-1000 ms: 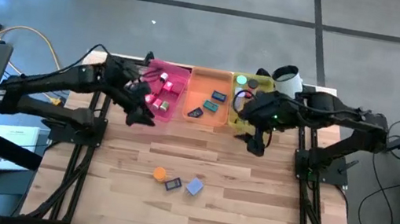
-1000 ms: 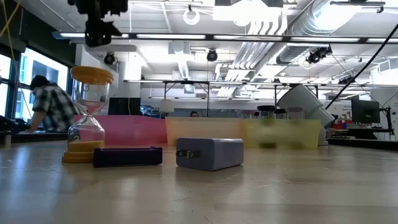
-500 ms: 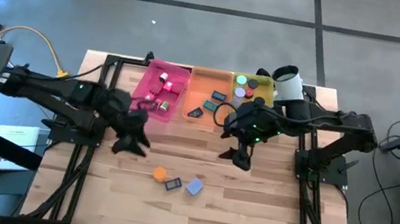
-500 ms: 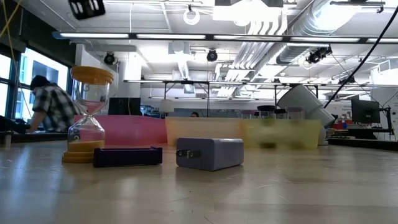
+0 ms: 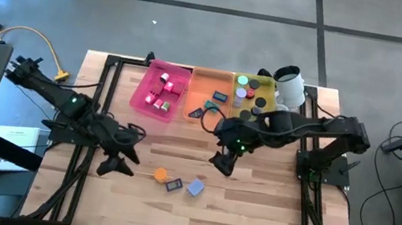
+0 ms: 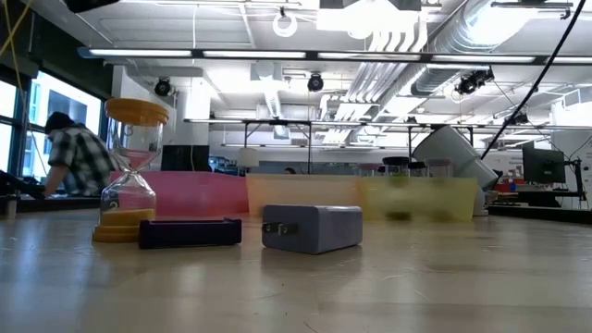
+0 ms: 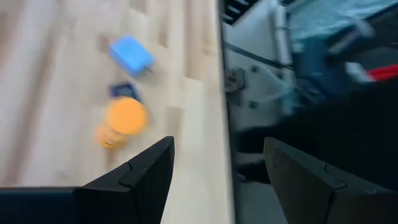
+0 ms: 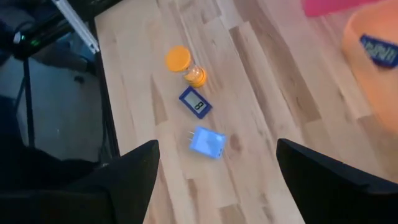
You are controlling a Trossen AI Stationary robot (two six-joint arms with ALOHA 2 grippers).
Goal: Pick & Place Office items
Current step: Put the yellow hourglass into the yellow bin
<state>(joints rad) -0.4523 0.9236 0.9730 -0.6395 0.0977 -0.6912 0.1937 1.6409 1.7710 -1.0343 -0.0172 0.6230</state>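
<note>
Three office items lie together on the bare wood of the table [image 5: 250, 208], nearer the front edge than anything else: an orange hourglass [image 5: 160, 174], a dark flat timer [image 5: 173, 186] touching distance beside it, and a blue charger block [image 5: 195, 187] just past the timer. In the low view the hourglass [image 6: 132, 171] stands upright, the timer [image 6: 190, 231] lies flat at its foot and the charger [image 6: 312, 228] rests on its side.

The left gripper [image 5: 115, 165] hovers near the hourglass, on the side away from the charger, fingers spread and holding nothing. The right gripper [image 5: 221, 162] hangs beyond the charger, toward the trays, likewise spread and empty.

Farther back stand the pink tray [image 5: 142, 94], the orange tray [image 5: 206, 89] and the yellow tray [image 5: 267, 85], each with small pieces inside. A white cup [image 5: 288, 84] lies just beside the yellow tray.
</note>
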